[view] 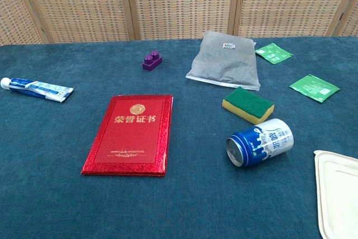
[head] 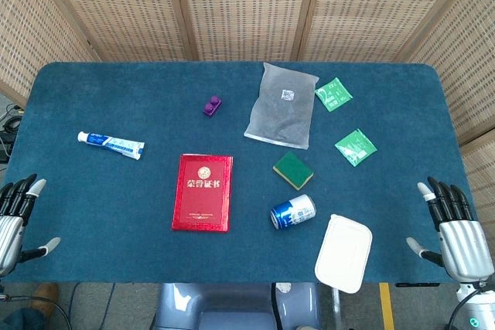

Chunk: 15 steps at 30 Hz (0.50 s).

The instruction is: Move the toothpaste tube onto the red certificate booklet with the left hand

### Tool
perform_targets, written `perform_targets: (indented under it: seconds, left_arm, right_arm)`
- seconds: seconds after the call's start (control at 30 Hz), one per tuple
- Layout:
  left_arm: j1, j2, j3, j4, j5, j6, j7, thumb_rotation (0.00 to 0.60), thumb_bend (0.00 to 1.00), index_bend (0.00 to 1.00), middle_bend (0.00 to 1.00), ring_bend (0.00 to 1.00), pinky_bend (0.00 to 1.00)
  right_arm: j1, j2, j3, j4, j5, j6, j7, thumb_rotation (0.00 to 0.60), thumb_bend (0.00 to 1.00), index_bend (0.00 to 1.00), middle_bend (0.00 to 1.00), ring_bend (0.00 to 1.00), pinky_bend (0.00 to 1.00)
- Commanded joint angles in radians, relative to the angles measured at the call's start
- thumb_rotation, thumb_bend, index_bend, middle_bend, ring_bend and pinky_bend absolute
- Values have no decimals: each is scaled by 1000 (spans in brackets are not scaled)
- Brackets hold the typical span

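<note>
A: Where do we stand with the tube (head: 110,144)?

B: It lies flat on the table (head: 93,214), left of the booklet (head: 202,192) and a little further back, well apart from it. Its long axis runs nearly left to right, cap end to the left, crimped end angled slightly toward us and the booklet.

A: And our left hand (head: 15,216)?

B: At the near left edge of the table, fingers spread, holding nothing. The tube sits forward of it and to its right, with bare cloth between. Our right hand (head: 456,229) is at the far right edge, also spread and empty, much further from the tube.

A: So the left is the nearer one.

B: Yes. We judge that the reach goes forward and inward, and that we should close across the tube's narrow width, not along its length. The carry to the booklet then looks short, rightward and toward us.
</note>
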Motion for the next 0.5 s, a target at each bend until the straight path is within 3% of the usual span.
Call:
perform_targets:
  seconds: [0.03, 0.3, 0.5]
  left_arm:
    - [-2, 0, -2, 2, -6, -5, -2, 600, 111, 0, 0, 0, 0]
    - [-38, -11, -34, 32, -77, -72, -8, 600, 111, 0, 0, 0, 0]
    - [-194, -25, -132, 156, -187, -276, -6, 600, 119, 0, 0, 0, 0]
  right_arm:
    - [0, 1, 1, -2, 3, -3, 1, 600, 0, 0, 0, 0, 0]
    - [1, 4, 2, -6, 9, -9, 4, 600, 0, 0, 0, 0, 0]
    - [6, 2, 11, 0, 26, -21, 6, 600, 0, 0, 0, 0, 0]
